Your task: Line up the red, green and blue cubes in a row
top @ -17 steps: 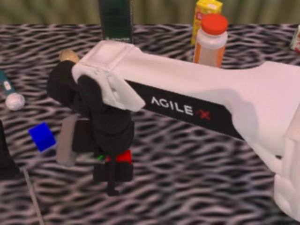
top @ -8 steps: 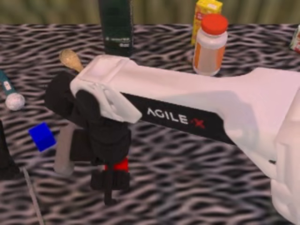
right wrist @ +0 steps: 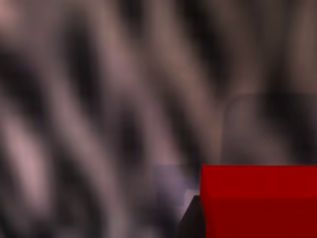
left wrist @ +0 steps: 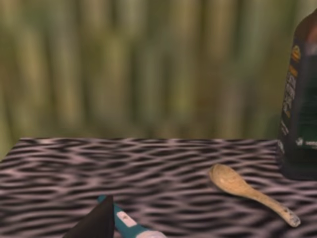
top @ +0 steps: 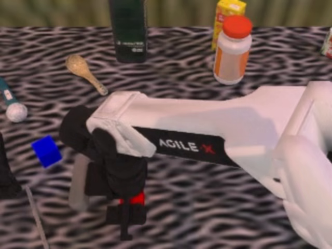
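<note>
The small glossy bright red cube (top: 136, 198) sits near the table's near edge, left of centre, caught between the black fingers of our right gripper (top: 126, 207), which is clenched on it; in the right wrist view the red cube (right wrist: 257, 201) fills the corner against the blurred cloth. The small deep blue cube (top: 46, 151) lies on the table to the left of that gripper, apart from it. We cannot see the green cube. Our white right arm (top: 218, 140) reaches in from the right across the zebra-patterned tablecloth (top: 207, 207). Farther off lie a pale wooden spoon (top: 85, 72), a dark green bottle (top: 128, 28), a white bottle with an orange cap (top: 233, 49) and a yellow carton (top: 225, 15) behind it. At the far left edge lies a teal-handled tool with a white ball end (top: 13, 106). Our left gripper shows only as a dark finger tip (left wrist: 96, 223) in its own wrist view, and we cannot tell whether it is released
</note>
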### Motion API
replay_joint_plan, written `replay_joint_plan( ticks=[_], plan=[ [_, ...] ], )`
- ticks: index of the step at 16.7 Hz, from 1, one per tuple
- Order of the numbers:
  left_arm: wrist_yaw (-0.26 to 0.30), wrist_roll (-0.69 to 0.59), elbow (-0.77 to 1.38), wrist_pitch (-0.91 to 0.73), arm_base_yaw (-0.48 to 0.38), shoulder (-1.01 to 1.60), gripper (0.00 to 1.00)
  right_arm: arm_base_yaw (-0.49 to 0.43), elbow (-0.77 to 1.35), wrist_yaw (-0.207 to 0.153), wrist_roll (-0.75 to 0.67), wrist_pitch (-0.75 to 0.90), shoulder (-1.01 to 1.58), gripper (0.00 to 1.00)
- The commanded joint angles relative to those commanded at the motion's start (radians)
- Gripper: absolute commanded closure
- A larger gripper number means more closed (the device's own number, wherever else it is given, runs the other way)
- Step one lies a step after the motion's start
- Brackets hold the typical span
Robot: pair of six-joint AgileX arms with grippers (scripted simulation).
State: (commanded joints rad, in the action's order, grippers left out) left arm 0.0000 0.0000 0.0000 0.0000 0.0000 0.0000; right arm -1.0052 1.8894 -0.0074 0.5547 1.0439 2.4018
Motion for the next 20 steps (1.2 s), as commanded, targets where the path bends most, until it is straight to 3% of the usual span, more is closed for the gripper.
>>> replay_joint_plan(
  ticks=[1, 14, 20],
  plan=[
    [0.0, 0.0, 0.0, 0.0, 0.0, 0.0, 0.0, 0.0, 0.0, 0.0, 0.0, 0.0, 0.0, 1.0],
    [0.0, 0.0, 0.0, 0.0, 0.0, 0.0, 0.0, 0.0, 0.0, 0.0, 0.0, 0.0, 0.0, 0.02],
    [0.0, 0.0, 0.0, 0.0, 0.0, 0.0, 0.0, 0.0, 0.0, 0.0, 0.0, 0.0, 0.0, 0.0]
  ],
)
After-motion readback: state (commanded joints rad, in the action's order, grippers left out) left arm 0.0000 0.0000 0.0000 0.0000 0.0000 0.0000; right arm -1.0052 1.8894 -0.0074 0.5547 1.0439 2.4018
